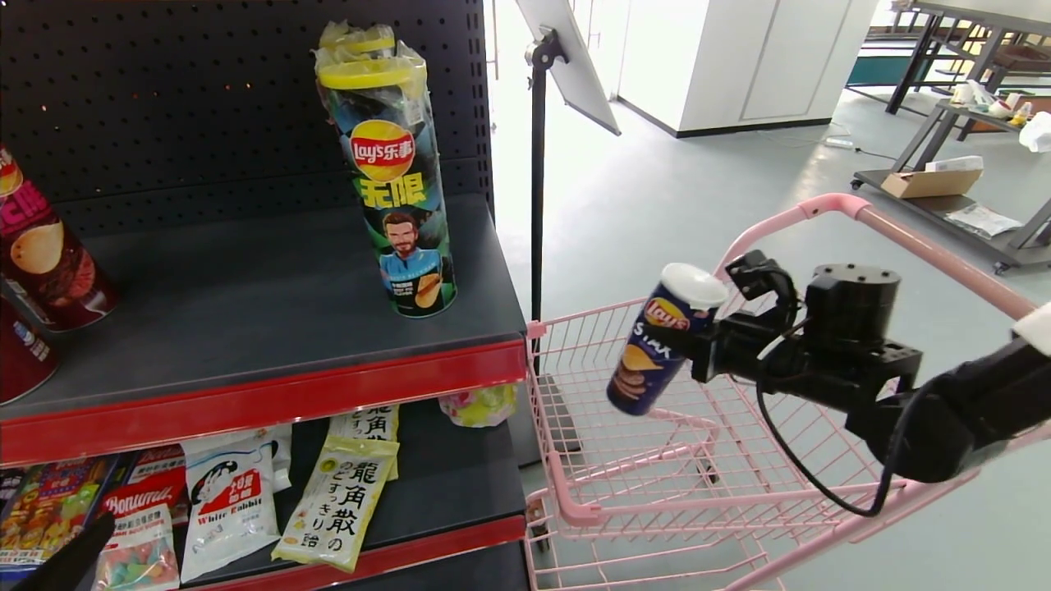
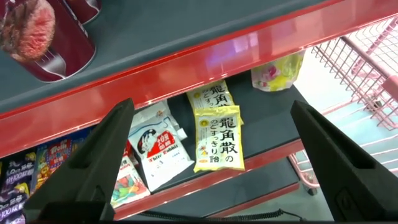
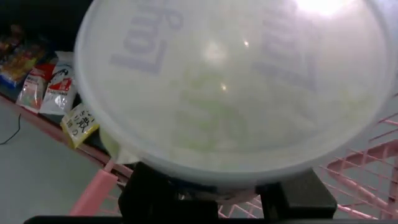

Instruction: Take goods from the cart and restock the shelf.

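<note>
Our left gripper [image 2: 211, 104] hangs before the lower shelf [image 2: 267, 124], fingers spread wide and empty; dark red cans [image 1: 41, 254] stand at the left edge of the upper shelf [image 1: 246, 279], a tall green can [image 1: 398, 189] near its right edge; further right, over the pink cart [image 1: 903, 226], our right gripper [image 1: 702, 341] has its fingers clamped on a tilted blue chip can [image 1: 649, 353]. We judge the tilt risky: set down askew, it could topple or knock the tall can. The labels carry print; we leave it unread.
</note>
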Motion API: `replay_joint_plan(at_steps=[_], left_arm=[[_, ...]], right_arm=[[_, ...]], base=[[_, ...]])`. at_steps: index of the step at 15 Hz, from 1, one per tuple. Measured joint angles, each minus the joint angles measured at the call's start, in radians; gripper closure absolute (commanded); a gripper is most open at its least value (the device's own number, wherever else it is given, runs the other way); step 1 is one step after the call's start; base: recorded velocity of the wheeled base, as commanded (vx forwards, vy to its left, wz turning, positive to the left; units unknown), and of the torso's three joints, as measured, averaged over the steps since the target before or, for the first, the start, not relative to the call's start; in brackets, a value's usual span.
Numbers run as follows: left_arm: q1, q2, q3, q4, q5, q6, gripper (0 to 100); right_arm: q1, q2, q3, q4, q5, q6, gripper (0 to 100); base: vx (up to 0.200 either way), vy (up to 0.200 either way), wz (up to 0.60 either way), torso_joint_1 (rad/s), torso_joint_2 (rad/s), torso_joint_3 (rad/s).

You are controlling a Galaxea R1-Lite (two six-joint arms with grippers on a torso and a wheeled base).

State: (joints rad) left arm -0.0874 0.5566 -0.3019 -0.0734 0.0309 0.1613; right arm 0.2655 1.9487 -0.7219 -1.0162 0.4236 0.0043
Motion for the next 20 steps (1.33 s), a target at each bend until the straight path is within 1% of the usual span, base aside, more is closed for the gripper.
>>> replay_joint_plan(at_steps=[2, 3, 4, 5, 6, 7, 8, 10, 12, 13, 15, 17, 18, 19, 20], left_arm=[[0.0, 0.001, -0.008, 0.0, 0.001, 0.001, 0], [0.0, 0.001, -0.011, 0.0, 0.001, 0.002, 0], [0.0, 0.001, -0.016, -0.001, 0.01, 0.014, 0], [0.0, 0.0, -0.023, 0.0, 0.023, 0.03, 0], [0.0, 0.0, -0.032, 0.0, 0.029, 0.036, 0], [0.0, 0.002, -0.051, 0.0, 0.024, 0.037, 0], [0.0, 0.006, -0.064, 0.0, 0.017, 0.036, 0], [0.0, 0.012, -0.075, -0.001, -0.005, 0.034, 0], [-0.001, 0.006, -0.06, 0.0, -0.021, 0.034, 0], [-0.001, 0.001, -0.05, 0.0, -0.023, 0.034, 0], [-0.001, -0.009, -0.033, 0.001, -0.024, 0.039, 0], [-0.001, -0.01, -0.031, 0.003, -0.025, 0.047, 0], [-0.001, -0.008, -0.032, 0.002, -0.025, 0.075, 0], [-0.001, -0.004, -0.033, 0.002, -0.023, 0.113, 0], [-0.002, 0.0, -0.035, 0.002, -0.022, 0.123, 0]], right_arm=[[-0.038, -0.132, 0.002, 0.13, -0.04, -0.001, 100], [-0.051, -0.202, -0.008, 0.23, -0.061, -0.002, 100], [-0.061, -0.279, -0.029, 0.361, -0.097, -0.004, 100], [-0.068, -0.348, -0.052, 0.481, -0.163, -0.012, 100], [-0.074, -0.415, -0.073, 0.585, -0.249, -0.024, 100], [-0.08, -0.486, -0.091, 0.684, -0.301, -0.034, 100], [-0.086, -0.547, -0.102, 0.767, -0.331, -0.042, 100], [-0.112, -0.657, -0.111, 0.888, -0.362, -0.056, 100], [-0.173, -0.776, -0.114, 1.05, -0.379, -0.092, 100], [-0.205, -0.829, -0.112, 1.099, -0.383, -0.117, 100], [-0.257, -0.912, -0.079, 1.115, -0.386, -0.152, 100], [-0.295, -0.961, -0.047, 1.114, -0.385, -0.156, 100], [-0.303, -0.973, -0.043, 1.111, -0.383, -0.156, 100], [-0.306, -0.981, -0.043, 1.11, -0.381, -0.156, 100], [-0.307, -0.985, -0.044, 1.11, -0.378, -0.156, 100]], base=[[0.0, 0.0, 0.0, 0.0, 0.0, 0.0], [0.0, 0.0, 0.0, 0.0, 0.0, 0.0], [0.0, 0.0, 0.0, 0.0, 0.0, 0.0], [0.0, 0.0, 0.0, 0.0, 0.0, 0.0], [0.0, 0.0, 0.0, 0.0, 0.0, 0.0], [0.0, 0.0, 0.0, 0.0, 0.0, 0.0], [0.0, 0.0, 0.0, 0.0, 0.0, 0.0], [0.0, 0.0, 0.0, 0.0, 0.0, 0.0], [0.0, 0.0, 0.0, 0.0, 0.0, 0.0], [0.0, 0.0, 0.0, 0.0, 0.0, 0.0], [0.0, 0.0, 0.0, 0.0, 0.0, 0.0], [0.0, 0.0, 0.0, 0.04, -0.11, -0.07], [0.0, 0.0, 0.0, 0.134, -0.39, -0.227], [0.0, 0.0, 0.0, 0.188, -0.48, -0.281], [0.0, 0.0, 0.0, 0.207, -0.54, -0.315]])
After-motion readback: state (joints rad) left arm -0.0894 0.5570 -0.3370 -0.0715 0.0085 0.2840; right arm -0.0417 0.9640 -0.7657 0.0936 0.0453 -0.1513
